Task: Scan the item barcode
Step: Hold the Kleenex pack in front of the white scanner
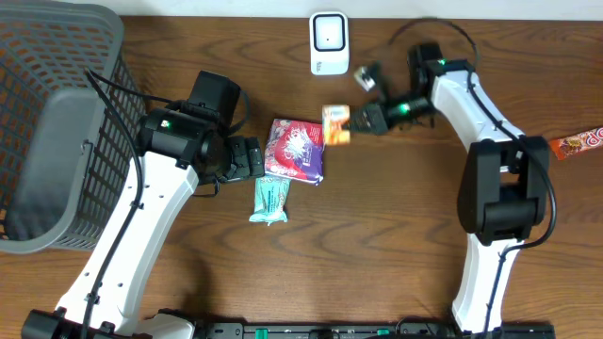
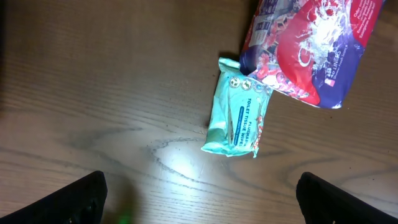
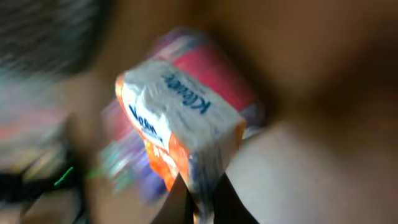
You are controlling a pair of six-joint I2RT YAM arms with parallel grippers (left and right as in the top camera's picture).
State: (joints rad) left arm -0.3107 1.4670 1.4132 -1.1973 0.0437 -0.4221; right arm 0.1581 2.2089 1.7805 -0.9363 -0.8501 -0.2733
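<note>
My right gripper (image 1: 353,121) is shut on the edge of a small orange and white tissue pack (image 1: 336,124), held above the table just below the white barcode scanner (image 1: 328,42). In the right wrist view the pack (image 3: 180,127) fills the middle, blurred, pinched between my fingertips (image 3: 200,202). My left gripper (image 1: 252,158) stands open beside a red and purple snack bag (image 1: 296,149) and a teal wipes packet (image 1: 269,199). In the left wrist view the teal packet (image 2: 239,117) and the snack bag (image 2: 308,46) lie ahead of the wide-open fingers (image 2: 81,199), nothing between them.
A grey mesh basket (image 1: 57,122) takes up the far left of the table. An orange candy bar (image 1: 577,143) lies at the right edge.
</note>
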